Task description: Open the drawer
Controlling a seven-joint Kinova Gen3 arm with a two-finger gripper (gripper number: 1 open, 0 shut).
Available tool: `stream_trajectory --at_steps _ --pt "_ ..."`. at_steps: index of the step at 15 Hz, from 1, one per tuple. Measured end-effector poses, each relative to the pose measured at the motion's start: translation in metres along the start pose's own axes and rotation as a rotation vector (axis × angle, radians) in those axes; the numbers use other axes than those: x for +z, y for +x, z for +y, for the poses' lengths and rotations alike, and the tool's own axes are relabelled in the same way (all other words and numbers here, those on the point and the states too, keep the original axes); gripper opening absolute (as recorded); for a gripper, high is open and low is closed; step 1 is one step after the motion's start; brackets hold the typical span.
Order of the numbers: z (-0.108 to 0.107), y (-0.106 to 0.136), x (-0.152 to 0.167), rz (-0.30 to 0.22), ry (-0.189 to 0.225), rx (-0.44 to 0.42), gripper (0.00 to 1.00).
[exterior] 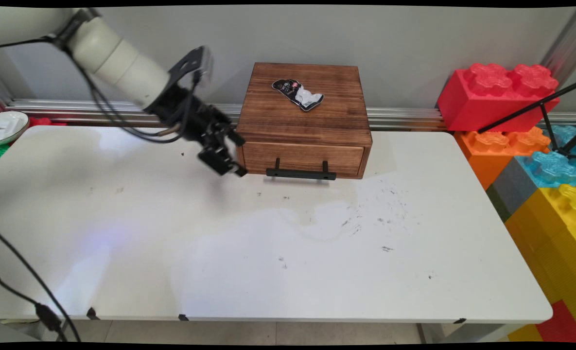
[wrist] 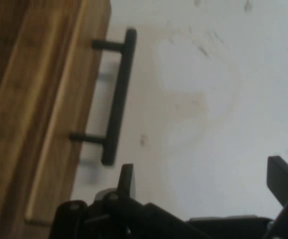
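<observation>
Worktop (exterior: 268, 253) fills the lower frame. Tool (exterior: 229, 155), fingers spread and empty, hovers left of centre beside the wooden drawer box (exterior: 307, 112) and its black handle (exterior: 301, 173). Crumpled packet (exterior: 297, 94) lies on top.

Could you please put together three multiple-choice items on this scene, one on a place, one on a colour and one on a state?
1. Where does the crumpled packet lie?
A. on top of the wooden drawer box
B. on the white table
C. between the fingers of the gripper

2. What colour is the drawer's handle?
A. red
B. black
C. white

3. How does the drawer stand?
A. pulled halfway out
B. taken out of the box
C. shut

Answers:
1 A: the packet rests on the box's top.
2 B: the bar handle is black in both views.
3 C: the drawer front sits flush with the box.
</observation>
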Motion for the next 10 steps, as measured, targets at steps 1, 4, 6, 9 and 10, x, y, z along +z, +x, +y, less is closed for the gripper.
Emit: stream_trajectory --at_steps 1,4,6,9,10 --pt "-0.003 0.012 0.006 0.009 0.007 0.001 1.0" --pt "-0.011 0.043 0.022 0.027 0.027 0.012 1.0" --pt "-0.015 0.056 0.032 0.032 0.037 0.021 1.0" --pt "-0.021 0.074 0.049 0.031 0.055 0.045 1.0" --pt "-0.023 0.078 0.056 0.026 0.06 0.053 1.0"
